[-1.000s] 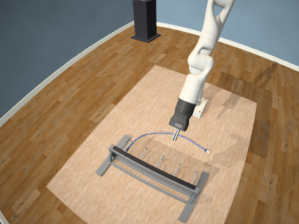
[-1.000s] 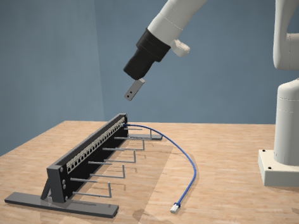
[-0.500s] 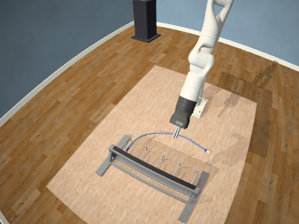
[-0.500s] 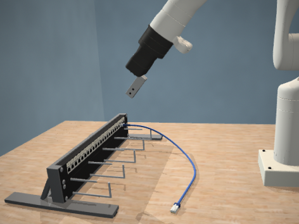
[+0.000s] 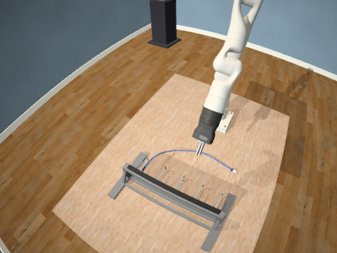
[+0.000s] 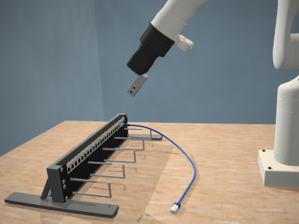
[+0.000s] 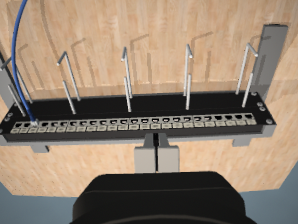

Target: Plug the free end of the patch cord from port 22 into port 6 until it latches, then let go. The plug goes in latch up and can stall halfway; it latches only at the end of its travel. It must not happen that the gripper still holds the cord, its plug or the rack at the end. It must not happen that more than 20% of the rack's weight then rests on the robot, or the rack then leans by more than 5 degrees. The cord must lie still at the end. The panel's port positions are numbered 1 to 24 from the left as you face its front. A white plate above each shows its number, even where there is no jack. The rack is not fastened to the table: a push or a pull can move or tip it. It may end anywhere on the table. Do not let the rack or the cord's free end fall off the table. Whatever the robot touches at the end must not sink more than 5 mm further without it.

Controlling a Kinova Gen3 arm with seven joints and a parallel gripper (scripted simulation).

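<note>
Two fingers (image 5: pixel 200 148) (image 6: pixel 137 85) are pointing down, shut with nothing between them. The blue cord's loose plug (image 5: pixel 234 171) (image 6: pixel 175 208) is lying on the tabletop (image 5: pixel 157 214) (image 6: pixel 228 190) (image 7: pixel 210 160), lower than the fingers and well apart from them.

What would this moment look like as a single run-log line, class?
claw: closed, nothing held | cable: one end in rack | loose plug: on table, unplugged
</note>
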